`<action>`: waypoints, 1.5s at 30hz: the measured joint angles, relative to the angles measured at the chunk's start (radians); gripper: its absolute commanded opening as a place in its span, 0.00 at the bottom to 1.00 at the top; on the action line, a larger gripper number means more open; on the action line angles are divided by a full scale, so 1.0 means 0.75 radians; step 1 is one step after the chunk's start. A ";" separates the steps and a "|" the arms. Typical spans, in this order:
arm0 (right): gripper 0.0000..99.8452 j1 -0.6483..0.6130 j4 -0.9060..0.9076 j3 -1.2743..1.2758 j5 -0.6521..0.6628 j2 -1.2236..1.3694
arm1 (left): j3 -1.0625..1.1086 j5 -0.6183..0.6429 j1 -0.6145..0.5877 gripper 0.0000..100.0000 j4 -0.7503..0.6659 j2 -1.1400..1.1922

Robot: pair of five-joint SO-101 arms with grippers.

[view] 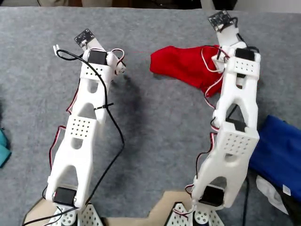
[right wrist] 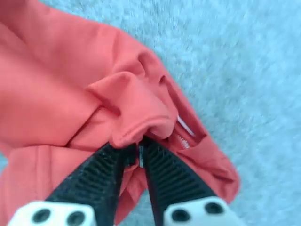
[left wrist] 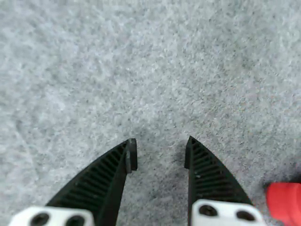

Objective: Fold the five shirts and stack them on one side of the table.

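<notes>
Red fabric sits pinched in the right hand (right wrist: 140, 147), closed on a fold of the red shirt (right wrist: 61, 94) — bunched at the far side of the worktop (view: 155, 141). The left hand (left wrist: 157, 153) hangs open above grey felt; a blue shirt (view: 280, 155) lies at the right edge.

The right arm (view: 240, 99) hides part of the red shirt (view: 181, 63); the blue shirt (view: 280, 155) runs off the edge.
</notes>
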 measured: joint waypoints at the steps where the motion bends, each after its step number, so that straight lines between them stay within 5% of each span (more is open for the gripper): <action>1: 0.00 0.010 -0.014 -0.002 -0.029 0.020 | 0.000 0.000 0.006 0.18 0.014 0.000; 9: 0.01 0.078 -0.139 -0.023 -0.072 0.129 | 0.000 -0.006 0.350 0.18 0.102 -0.059; 16: 0.01 0.129 -0.151 -0.061 -0.059 0.162 | 0.000 -0.008 0.683 0.18 -0.262 -0.121; 20: 0.01 0.155 -0.151 -0.074 -0.059 0.162 | 0.000 0.129 0.698 0.18 -0.499 -0.061; 32: 0.01 0.180 -0.125 -0.074 -0.059 0.170 | 0.000 0.428 0.663 0.18 -0.804 0.078; 45: 0.01 0.106 0.188 -0.137 0.123 0.168 | 0.000 0.450 0.571 0.18 -0.548 0.088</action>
